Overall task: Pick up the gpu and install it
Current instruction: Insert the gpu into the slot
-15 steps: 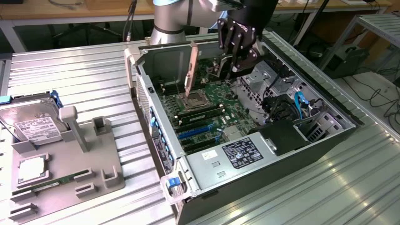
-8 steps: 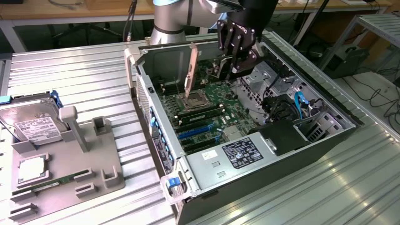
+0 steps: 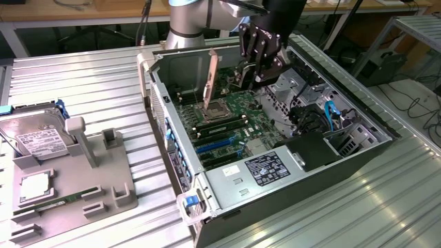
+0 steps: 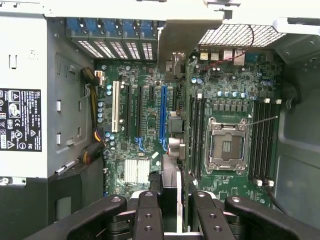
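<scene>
The gpu [image 3: 210,77] hangs upright and edge-on inside the open computer case [image 3: 160,111], above the green motherboard [image 3: 238,111]. My gripper [image 3: 249,76] is shut on the card's near end, with the silver bracket end pointing toward the case's rear slots. In the wrist view the gpu [image 4: 170,172] runs as a dark slim edge from my gripper [image 4: 170,202] up to its grey bracket. It lies just beside the long blue slot [image 4: 163,112], between that slot and the black memory slots. The card is held above the board and sits in no slot.
The CPU socket [image 4: 227,145] lies close under the card. The power supply [image 3: 270,168] and blue cables [image 3: 331,111] fill the case's near and right parts. On the exterior view's left a grey fixture [image 3: 113,194] holds a hard drive [image 3: 38,137] and a RAM stick [image 3: 62,202].
</scene>
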`<action>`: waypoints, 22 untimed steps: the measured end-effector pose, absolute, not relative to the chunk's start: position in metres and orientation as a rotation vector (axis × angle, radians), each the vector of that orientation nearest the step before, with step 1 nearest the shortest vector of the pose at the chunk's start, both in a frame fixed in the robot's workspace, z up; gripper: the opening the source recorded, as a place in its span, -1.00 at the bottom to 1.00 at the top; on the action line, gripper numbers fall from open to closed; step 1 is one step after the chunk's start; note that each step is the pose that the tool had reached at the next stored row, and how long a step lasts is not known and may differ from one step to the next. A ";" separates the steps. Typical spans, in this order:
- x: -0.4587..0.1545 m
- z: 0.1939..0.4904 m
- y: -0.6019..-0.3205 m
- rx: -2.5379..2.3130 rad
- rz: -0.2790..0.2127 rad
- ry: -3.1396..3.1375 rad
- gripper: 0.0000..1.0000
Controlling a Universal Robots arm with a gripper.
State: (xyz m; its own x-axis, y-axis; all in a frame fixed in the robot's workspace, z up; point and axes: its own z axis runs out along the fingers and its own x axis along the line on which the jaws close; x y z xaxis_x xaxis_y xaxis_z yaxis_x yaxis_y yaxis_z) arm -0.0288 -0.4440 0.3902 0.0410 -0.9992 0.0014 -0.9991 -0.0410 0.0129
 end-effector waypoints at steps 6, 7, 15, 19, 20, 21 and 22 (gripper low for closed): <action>-0.029 0.383 -0.444 2.260 -0.009 -2.169 -0.44; -0.029 0.381 -0.444 2.260 -0.009 -2.170 -0.44; -0.029 0.367 -0.446 2.229 -0.009 -2.201 -0.44; -0.029 0.357 -0.446 2.180 -0.009 -2.251 -0.44; -0.029 0.355 -0.446 2.166 -0.010 -2.264 -0.44; -0.030 0.353 -0.446 2.164 -0.010 -2.266 -0.44; -0.030 0.351 -0.446 2.165 -0.010 -2.265 -0.44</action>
